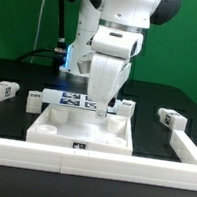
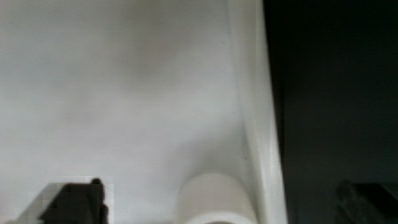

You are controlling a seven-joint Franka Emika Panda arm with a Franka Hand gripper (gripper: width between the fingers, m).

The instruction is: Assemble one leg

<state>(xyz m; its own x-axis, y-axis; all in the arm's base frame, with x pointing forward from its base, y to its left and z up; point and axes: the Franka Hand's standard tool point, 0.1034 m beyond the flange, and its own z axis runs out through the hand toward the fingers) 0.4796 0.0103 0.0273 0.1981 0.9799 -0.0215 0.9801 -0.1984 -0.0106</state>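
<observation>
Hanging low over the far right corner of the white panel [image 1: 83,127], claw [image 1: 105,111] spread wide. One leg [image 1: 170,118] lies on the counter [image 1: 5,120], off right.

The tabletop [image 1: 9,115] is seen as matt black, flat in tone. The panel [image 1: 82,131] and the leg [image 1: 170,118] are shown in smooth white plastic with a soft satin sheen. The shell of the arm [image 1: 122,19] is finished in glossy white plastic, while the fingers [image 2: 71,205] of the claw [image 2: 217,205] are seen as dark and dull.
</observation>
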